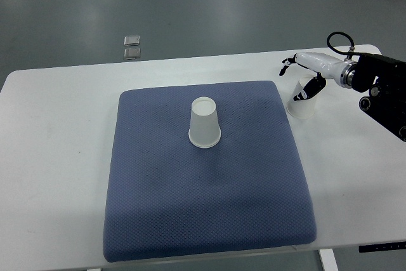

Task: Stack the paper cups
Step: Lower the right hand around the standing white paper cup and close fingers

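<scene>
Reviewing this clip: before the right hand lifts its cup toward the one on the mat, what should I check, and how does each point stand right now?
1. Right hand is at the cup on the table: ok, its fingers reach the cup's rim.
2. Grip is firm enough to lift: cannot tell, the contact is too small to read.
3. Cup on the mat stands steady as the stacking target: ok, it stands upside down near the middle of the blue mat.
4. Path between the two cups is free: ok, nothing lies between them.
5. Left hand is out of the way: ok, it is not in view.
</scene>
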Available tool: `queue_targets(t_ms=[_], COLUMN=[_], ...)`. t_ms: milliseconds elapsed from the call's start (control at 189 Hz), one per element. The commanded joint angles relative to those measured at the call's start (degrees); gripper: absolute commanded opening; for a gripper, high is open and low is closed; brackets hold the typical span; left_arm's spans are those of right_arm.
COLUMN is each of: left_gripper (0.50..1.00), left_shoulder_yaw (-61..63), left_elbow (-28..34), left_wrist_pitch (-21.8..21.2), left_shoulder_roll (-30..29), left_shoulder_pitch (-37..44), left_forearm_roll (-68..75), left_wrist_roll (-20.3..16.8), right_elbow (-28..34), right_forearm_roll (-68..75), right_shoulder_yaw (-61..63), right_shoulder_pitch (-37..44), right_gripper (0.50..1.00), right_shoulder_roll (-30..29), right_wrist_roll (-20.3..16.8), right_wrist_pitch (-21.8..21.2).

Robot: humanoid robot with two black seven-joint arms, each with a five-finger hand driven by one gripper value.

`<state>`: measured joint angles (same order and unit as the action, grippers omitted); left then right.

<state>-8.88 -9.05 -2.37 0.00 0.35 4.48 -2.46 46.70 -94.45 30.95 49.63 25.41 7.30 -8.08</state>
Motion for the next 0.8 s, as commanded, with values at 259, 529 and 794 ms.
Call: queue_targets(t_ms=[259,529,794], left_gripper=[1.000,1.000,1.000], left_shoulder_yaw=[0.00,0.00,0.00], left_elbow=[0.00,0.00,0.00], left_wrist_pitch=[0.00,0.00,0.00], left_shoulder_roll=[0.00,0.00,0.00], left_shoulder_pitch=[0.00,0.00,0.00], left_forearm_roll=[0.00,0.00,0.00], left_wrist_roll=[0.00,0.00,0.00], right_elbow=[-3.90,-6.44,-6.97], right_forearm_roll=[-6.01,-10.58,-11.37], right_shoulder_yaw=[-3.44,-3.79,-4.67], right_shoulder_pitch=[1.26,1.17,1.26], right_gripper=[0.915,0.913,0.889], right_shoulder_roll=[-0.45,-1.76,-1.85], right_wrist_roll=[0.09,0.09,0.09], right_wrist_pitch=[1.31,2.89,4.21])
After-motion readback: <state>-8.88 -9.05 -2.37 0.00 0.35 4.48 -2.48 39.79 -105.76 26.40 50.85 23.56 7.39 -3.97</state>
